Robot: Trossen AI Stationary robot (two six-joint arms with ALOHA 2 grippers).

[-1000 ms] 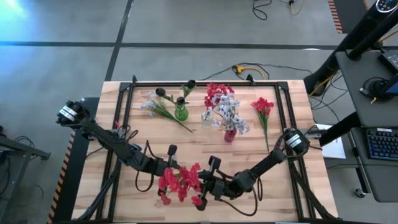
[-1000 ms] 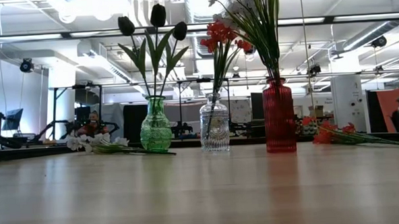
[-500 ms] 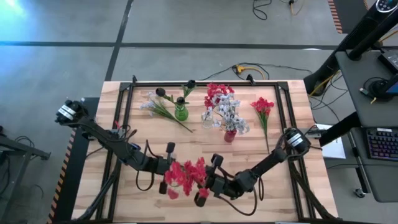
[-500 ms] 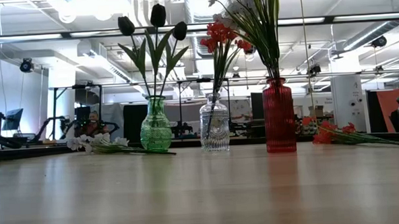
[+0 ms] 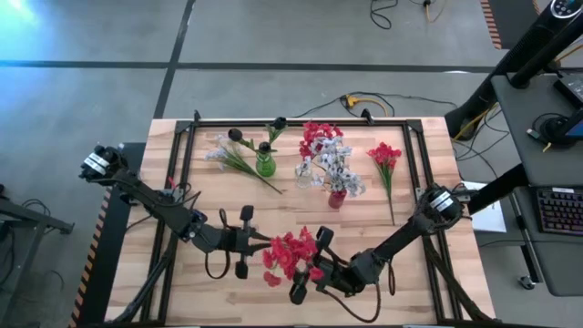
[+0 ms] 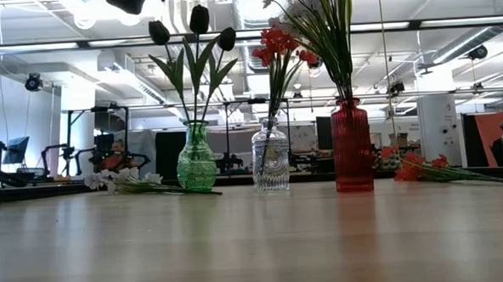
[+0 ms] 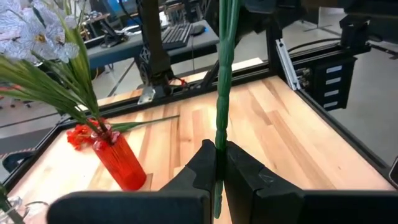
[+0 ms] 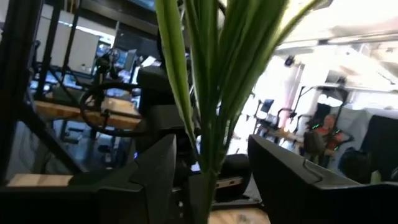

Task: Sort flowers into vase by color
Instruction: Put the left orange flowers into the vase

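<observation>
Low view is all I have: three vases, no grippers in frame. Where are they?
Observer: Both are low over the tabletop, on the side away from the vases. The left gripper is shut on a red spray's stem.
Operator: Right one?
Observer: The right gripper faces it across the red blossoms, fingers open either side of that stem.
Operator: Is the spray lying flat?
Observer: No, the left wrist view shows the stem lifted off the wood.

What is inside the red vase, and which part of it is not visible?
The red vase holds pale blue-white blossoms on green stems. The stem ends inside are hidden by its coloured glass.
</observation>
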